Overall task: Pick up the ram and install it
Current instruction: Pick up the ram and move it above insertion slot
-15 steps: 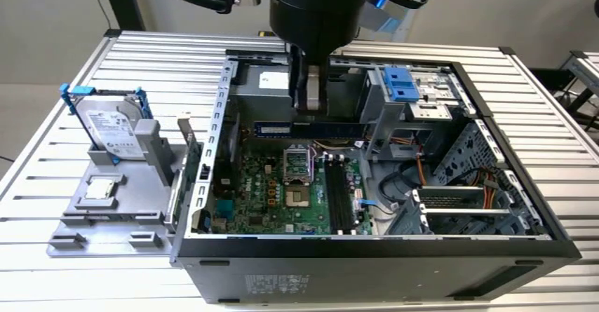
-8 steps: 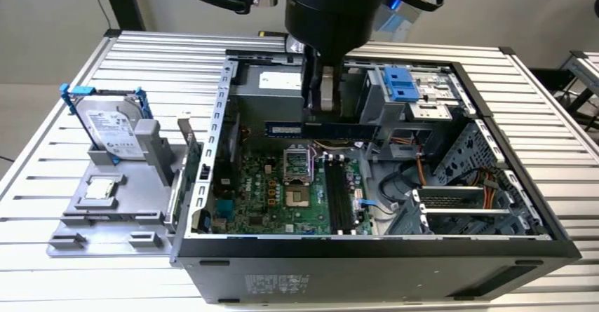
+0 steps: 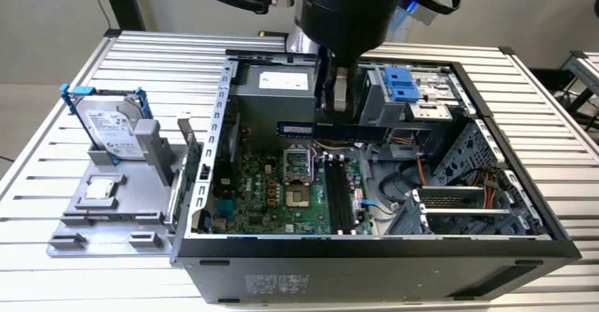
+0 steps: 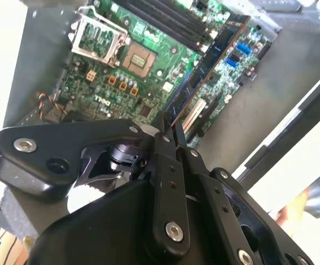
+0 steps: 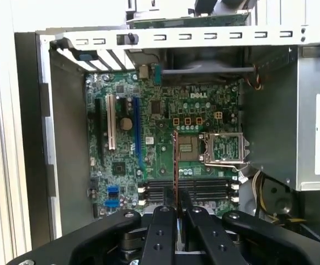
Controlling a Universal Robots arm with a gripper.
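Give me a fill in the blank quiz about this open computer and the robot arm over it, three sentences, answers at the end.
1. The gripper holds the ram over the green ____ inside the computer case.
2. The hard drive stands in a ____ frame.
3. The processor chip lies outside the computer case, on the exterior view's ____ side.

Missing words: motherboard; blue; left.
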